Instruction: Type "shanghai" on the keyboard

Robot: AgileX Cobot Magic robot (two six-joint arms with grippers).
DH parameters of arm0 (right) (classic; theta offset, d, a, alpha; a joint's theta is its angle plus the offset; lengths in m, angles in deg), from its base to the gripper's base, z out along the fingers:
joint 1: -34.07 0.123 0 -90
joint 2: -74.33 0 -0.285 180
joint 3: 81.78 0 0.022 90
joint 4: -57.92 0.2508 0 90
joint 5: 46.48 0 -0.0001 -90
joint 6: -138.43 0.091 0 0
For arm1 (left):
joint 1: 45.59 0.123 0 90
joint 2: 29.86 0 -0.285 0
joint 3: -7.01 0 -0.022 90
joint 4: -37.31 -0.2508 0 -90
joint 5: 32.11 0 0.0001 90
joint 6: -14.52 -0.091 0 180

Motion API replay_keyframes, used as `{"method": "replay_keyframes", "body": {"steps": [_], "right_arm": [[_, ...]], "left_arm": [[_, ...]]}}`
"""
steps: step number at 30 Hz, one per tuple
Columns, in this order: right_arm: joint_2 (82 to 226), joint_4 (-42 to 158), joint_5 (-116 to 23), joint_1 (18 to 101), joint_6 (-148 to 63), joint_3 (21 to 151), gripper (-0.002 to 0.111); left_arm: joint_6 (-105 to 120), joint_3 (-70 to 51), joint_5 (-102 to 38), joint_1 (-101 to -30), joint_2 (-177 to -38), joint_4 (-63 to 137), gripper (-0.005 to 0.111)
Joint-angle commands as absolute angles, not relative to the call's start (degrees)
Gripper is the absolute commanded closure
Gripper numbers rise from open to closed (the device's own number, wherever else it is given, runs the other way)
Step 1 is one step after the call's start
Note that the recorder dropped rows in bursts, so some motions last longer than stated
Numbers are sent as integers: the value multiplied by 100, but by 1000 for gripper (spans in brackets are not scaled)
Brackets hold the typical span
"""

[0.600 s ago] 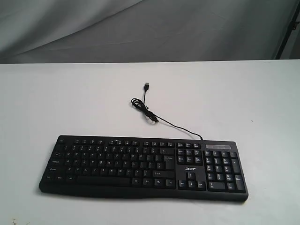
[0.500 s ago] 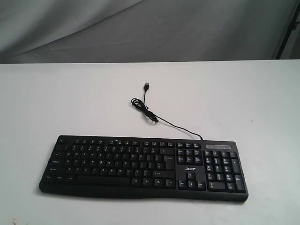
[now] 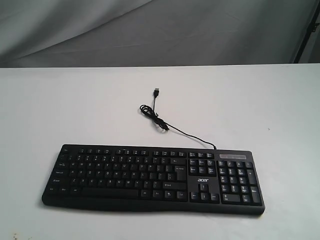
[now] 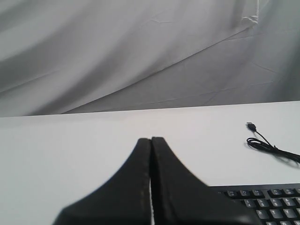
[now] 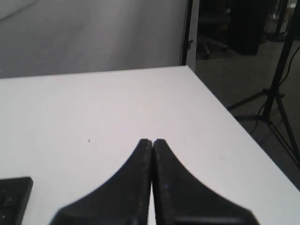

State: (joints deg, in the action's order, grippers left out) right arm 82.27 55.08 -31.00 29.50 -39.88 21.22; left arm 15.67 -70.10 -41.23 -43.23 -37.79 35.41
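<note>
The wide black keyboard (image 3: 152, 177) with white legends and an "acer" logo lies flat near the front of the white table (image 3: 75, 110). Its thin black USB cable (image 3: 160, 120) curls away toward the back and ends in a loose plug. Neither arm shows in the exterior view. In the left wrist view my left gripper (image 4: 151, 139) is shut and empty above bare table, with the keyboard's corner (image 4: 262, 201) and the cable (image 4: 267, 145) off to one side. My right gripper (image 5: 153, 141) is also shut with nothing held; a keyboard corner (image 5: 14, 197) shows beside it.
Grey cloth (image 3: 150, 30) hangs behind the table. The right wrist view shows the table's side edge (image 5: 225, 117) with floor, a black tripod stand (image 5: 276, 89) and a post (image 5: 187, 33) beyond it.
</note>
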Motion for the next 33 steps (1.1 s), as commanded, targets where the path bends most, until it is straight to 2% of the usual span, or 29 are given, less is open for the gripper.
{"method": "replay_keyframes", "body": {"steps": [1,7,13,15,17,20,21,25,28,33], "right_arm": [[8212,5449,-3938,2949,-3984,2100,108],[8212,5449,-4105,2949,-3984,2100,108],[8212,5449,-5379,2949,-3986,2100,108],[8212,5449,-5947,2949,-3986,2100,108],[8212,5449,-7476,2949,-3653,2100,108],[8212,5449,-8769,2949,-1477,2100,108],[8212,5370,-8675,2949,-1267,2211,108],[8847,4151,-6865,2949,13,3632,108],[10032,2343,-6875,2949,1141,4662,108],[12229,496,-6962,2949,1064,6408,108]], "left_arm": [[1583,-7020,-4089,-4359,-3765,3541,107],[1583,-7020,-4089,-4359,-3765,3541,107],[1583,-7020,-4089,-4359,-3765,3541,107],[1583,-7020,-4089,-4359,-3765,3541,107],[1583,-7020,-4089,-4359,-3765,3541,107],[1583,-7020,-4089,-4359,-3765,3541,107],[1583,-7020,-4089,-4359,-3765,3541,107],[1583,-7020,-4089,-4359,-3765,3541,107],[1583,-7020,-4089,-4359,-3765,3541,107],[1583,-7020,-4089,-4359,-3765,3541,107]]}}
